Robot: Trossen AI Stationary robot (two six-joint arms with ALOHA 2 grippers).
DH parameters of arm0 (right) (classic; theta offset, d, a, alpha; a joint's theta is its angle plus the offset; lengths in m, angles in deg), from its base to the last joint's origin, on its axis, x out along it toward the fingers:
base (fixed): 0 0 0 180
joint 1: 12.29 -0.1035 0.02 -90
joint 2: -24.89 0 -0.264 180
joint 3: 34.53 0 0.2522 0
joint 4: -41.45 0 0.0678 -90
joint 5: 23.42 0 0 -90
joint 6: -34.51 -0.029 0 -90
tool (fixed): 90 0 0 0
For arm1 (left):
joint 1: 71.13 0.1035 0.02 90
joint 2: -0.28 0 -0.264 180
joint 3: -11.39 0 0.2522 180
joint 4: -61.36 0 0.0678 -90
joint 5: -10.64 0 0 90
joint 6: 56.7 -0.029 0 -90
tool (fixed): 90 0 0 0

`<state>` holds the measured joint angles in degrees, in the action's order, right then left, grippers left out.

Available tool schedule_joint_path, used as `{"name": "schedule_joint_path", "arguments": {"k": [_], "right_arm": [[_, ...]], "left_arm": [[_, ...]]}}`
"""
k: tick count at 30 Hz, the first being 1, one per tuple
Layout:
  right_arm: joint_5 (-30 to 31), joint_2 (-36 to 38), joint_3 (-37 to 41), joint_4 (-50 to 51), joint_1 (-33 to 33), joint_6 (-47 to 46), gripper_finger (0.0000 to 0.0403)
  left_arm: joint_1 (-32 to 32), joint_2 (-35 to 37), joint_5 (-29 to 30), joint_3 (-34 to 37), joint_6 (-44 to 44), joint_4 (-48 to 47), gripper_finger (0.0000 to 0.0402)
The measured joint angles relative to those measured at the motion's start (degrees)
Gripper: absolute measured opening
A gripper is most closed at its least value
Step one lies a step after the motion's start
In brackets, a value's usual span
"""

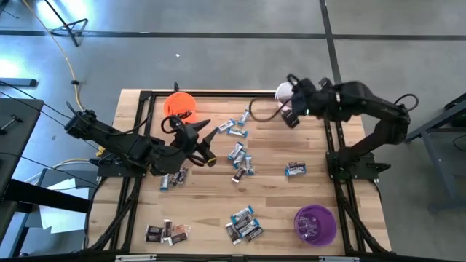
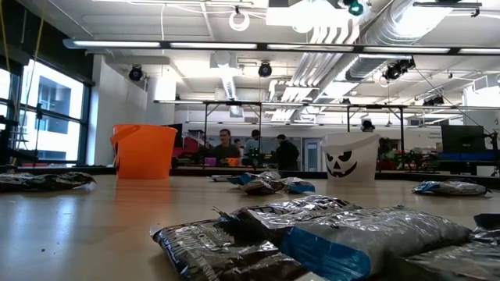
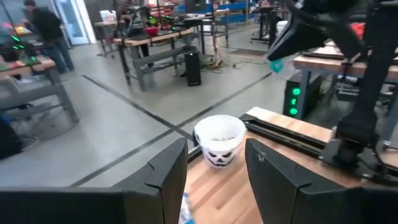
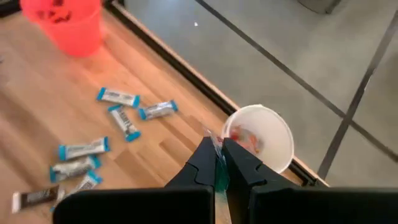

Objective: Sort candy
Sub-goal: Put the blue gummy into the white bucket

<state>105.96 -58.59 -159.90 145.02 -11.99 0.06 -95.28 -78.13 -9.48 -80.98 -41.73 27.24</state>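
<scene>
Many small wrapped candies lie flat on the wooden table: blue-and-white ones [image 1: 234, 129], [image 1: 240, 160], [image 1: 295, 169] and dark ones [image 1: 167, 233]. My right gripper [image 1: 293, 118] is up near the table's far edge, beside the white cup [image 1: 284, 91]. It is shut on a teal candy [image 4: 218, 176]. The white cup [image 4: 261, 138] has reddish candy inside. My left gripper [image 1: 207, 150] is open at mid-table, just left of the candy scatter and touching nothing. Its wrist view looks between its fingers [image 3: 168, 174] at the white cup [image 3: 219, 140]. My right gripper pinches the teal candy [image 4: 218, 176] between its two fingers. It is lifted clear of the table. In the left wrist view a teal end [image 3: 275, 64] shows below the dark fingers. Which part of the wrapper is held is hidden by the fingers.
An orange cup [image 1: 180, 104] stands at the far left of the table and a purple cup [image 1: 314, 224] at the near right. Black frame rails [image 1: 335, 145] run along the table's sides. More candy lies near the front edge [image 1: 244, 224]. People stand in the room beyond.
</scene>
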Motion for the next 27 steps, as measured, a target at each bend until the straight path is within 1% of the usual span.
{"name": "schedule_joint_path", "arguments": {"k": [3, 6, 8, 12, 17, 19, 22, 27], "right_arm": [[-4.0, 1.0, 0.1, -1.7, 6.0, 3.2, 0.0], [-7.9, 1.1, 0.0, -1.0, 13.0, 6.2, 0.0], [-11.2, 1.1, 0.0, -1.2, 17.7, 8.4, 0.0], [-18.4, 0.4, 0.0, -3.0, 26.5, 12.8, 0.0], [-26.2, -1.9, 0.0, -7.9, 34.6, 17.2, 0.0], [-27.7, -3.4, 0.0, -9.0, 37.0, 18.8, 0.0], [-28.5, -6.0, 0.0, -9.2, 40.0, 20.6, 0.0], [-29.1, -10.5, 0.0, -9.2, 43.8, 23.3, 0.0]], "left_arm": [[0.7, 0.0, 2.2, 0.0, -2.2, 0.0, 0.015], [2.0, 0.5, 4.4, 0.0, -5.8, -0.3, 0.015], [3.3, 1.2, 4.3, 0.0, -7.8, -1.1, 0.015], [6.3, 3.5, 4.3, 0.0, -8.1, -2.4, 0.015], [10.7, 7.8, 3.4, 0.0, -8.2, -4.5, 0.0149], [12.3, 9.6, 2.0, 0.0, -8.2, -6.0, 0.0149], [14.5, 11.7, -0.4, 0.0, -8.1, -7.9, 0.0149], [16.9, 13.9, -1.9, 0.0, -8.7, -10.5, 0.0149]]}}
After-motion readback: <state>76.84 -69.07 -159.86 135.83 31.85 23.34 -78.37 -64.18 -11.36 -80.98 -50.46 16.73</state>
